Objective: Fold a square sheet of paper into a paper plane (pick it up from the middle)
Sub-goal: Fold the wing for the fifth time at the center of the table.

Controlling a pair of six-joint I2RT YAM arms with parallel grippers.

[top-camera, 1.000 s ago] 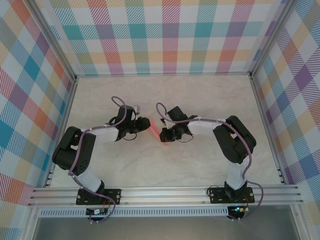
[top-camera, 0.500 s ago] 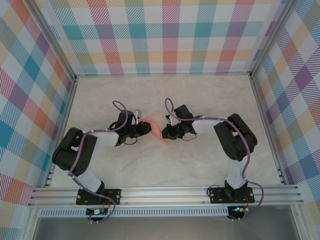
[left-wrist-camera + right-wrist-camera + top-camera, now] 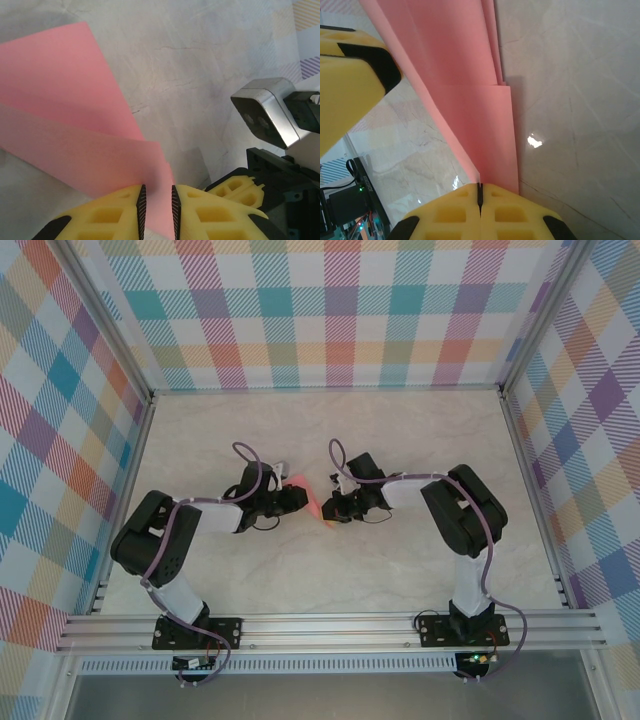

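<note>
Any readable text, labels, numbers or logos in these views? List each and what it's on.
None readable.
The salmon-pink folded paper sheet is plain.
The yellow plastic gripper fingers carry no markings.
The plaid walls and marbled beige tabletop show pattern only.
The small electronics board at the near frame edge is too small to tell.

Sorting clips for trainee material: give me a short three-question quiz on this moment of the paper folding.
1. True or false: the right fingers are shut on the pink paper.
2. Where is the paper? A) flat on its own at the back B) between the left arm and right arm C) flat on its own at the front.
3. What runs between the left fingers?
Key: 1 true; 2 B; 3 the pink paper.
</note>
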